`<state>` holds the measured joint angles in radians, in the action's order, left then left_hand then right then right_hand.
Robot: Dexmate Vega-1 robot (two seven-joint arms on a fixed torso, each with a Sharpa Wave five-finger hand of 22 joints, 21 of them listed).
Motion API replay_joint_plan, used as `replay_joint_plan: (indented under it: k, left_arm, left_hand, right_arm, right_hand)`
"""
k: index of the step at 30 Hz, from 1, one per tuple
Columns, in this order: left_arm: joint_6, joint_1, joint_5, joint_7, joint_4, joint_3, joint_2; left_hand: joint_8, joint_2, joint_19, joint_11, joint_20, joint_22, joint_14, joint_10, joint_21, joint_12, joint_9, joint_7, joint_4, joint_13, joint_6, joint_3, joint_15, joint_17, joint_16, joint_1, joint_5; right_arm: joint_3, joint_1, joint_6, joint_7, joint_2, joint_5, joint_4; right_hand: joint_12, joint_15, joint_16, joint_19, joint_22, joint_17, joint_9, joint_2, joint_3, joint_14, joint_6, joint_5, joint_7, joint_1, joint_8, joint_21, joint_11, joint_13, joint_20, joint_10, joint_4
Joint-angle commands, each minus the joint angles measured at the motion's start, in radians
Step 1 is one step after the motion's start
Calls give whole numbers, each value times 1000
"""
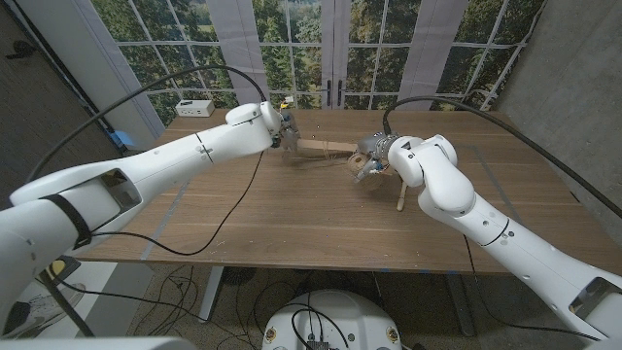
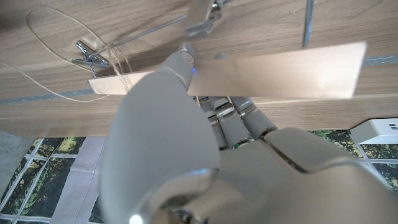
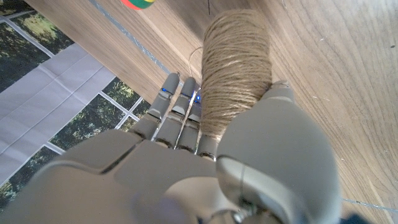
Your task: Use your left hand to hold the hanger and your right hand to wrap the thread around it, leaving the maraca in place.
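The wooden hanger [image 1: 326, 148] lies across the far middle of the table. My left hand [image 1: 282, 126] grips its left end; in the left wrist view the fingers [image 2: 239, 118] curl under the flat wooden bar [image 2: 261, 71]. A metal clip [image 2: 90, 56] hangs at the bar's end, with loose thread [image 2: 43, 84] trailing beside it. My right hand [image 1: 374, 156] is at the hanger's right end and holds a spool of brown twine [image 3: 236, 68] between thumb and fingers. A red, yellow and green maraca [image 3: 140, 3] shows at the edge of the right wrist view.
A small white box [image 1: 194, 107] stands at the table's back left corner. A pale stick [image 1: 400, 199] pokes out under my right forearm. Black cables hang over the table [image 1: 292, 224] from both arms. Windows rise behind the far edge.
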<state>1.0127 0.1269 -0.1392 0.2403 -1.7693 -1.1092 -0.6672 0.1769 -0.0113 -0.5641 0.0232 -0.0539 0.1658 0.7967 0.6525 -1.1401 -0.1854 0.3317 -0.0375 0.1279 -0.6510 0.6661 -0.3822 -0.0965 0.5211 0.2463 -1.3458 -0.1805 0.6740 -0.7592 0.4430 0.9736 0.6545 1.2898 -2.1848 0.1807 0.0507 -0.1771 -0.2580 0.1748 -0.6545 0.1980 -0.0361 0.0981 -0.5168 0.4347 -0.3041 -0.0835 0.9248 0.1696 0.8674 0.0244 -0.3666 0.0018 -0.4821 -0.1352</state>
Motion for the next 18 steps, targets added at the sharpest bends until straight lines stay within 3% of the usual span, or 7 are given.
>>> replay_joint_plan:
  k: [1,7,8,9,11,15,18]
  left_arm:
    - [0,-116,-38,211,70,-135,16]
    - [-13,-143,-62,263,82,-165,21]
    - [-1,-123,-59,239,72,-143,21]
    - [-2,-121,-60,237,69,-139,19]
    - [30,-125,-95,217,53,-156,22]
    - [-3,-84,-46,194,38,-77,4]
    - [13,-101,-69,206,29,-96,2]
  left_hand:
    - [-1,9,27,9,-61,-1,-80,-68,28,5,-15,-5,-9,20,-84,9,-13,-24,-34,46,5]
    - [-4,16,85,31,28,1,-242,-210,81,7,-50,7,-23,61,-224,35,45,-60,-58,119,0]
    - [-3,25,118,40,74,4,-316,-278,102,11,-66,11,-30,80,-281,57,71,-77,-63,149,-4]
    - [-2,20,140,42,91,4,-347,-297,116,7,-74,8,-35,89,-304,64,90,-84,-63,162,-8]
    - [-5,23,150,42,118,2,-384,-342,130,11,-85,15,-39,104,-347,77,102,-96,-62,178,-11]
    - [-3,28,180,42,165,3,-477,-473,172,13,-114,20,-55,152,-446,119,158,-128,-63,226,-23]
    - [-1,27,242,48,213,2,-557,-551,221,10,-129,37,-63,188,-507,148,205,-154,-68,252,-32]
  right_arm:
    - [17,36,26,98,-3,-8,13]
    - [21,63,32,158,-7,-42,31]
    - [24,67,34,164,-6,-43,33]
    - [24,70,36,167,-5,-49,34]
    - [19,71,41,165,-2,-67,35]
    - [-3,68,57,143,9,-125,33]
    - [-20,67,76,122,21,-165,26]
  right_hand:
    - [-2,93,-1,26,6,24,6,37,28,76,-71,-19,7,-15,5,-23,-2,3,7,78,0]
    - [-5,61,-4,77,7,54,6,55,71,197,-184,-41,14,-43,6,-62,-7,11,19,206,-1]
    - [-5,55,-5,85,8,59,6,59,81,221,-208,-46,19,-52,6,-69,-14,14,20,231,-2]
    - [-7,47,-6,88,8,65,6,66,93,249,-234,-51,21,-60,7,-75,-11,17,19,268,-2]
    - [-4,35,-6,94,9,73,6,75,110,285,-264,-58,27,-70,9,-84,-15,21,17,300,-1]
    - [-3,17,-8,113,10,85,6,77,132,339,-320,-71,37,-87,8,-101,-25,28,19,361,-3]
    - [-1,4,-11,139,10,90,6,79,145,356,-335,-76,40,-102,11,-115,-30,32,39,381,-7]
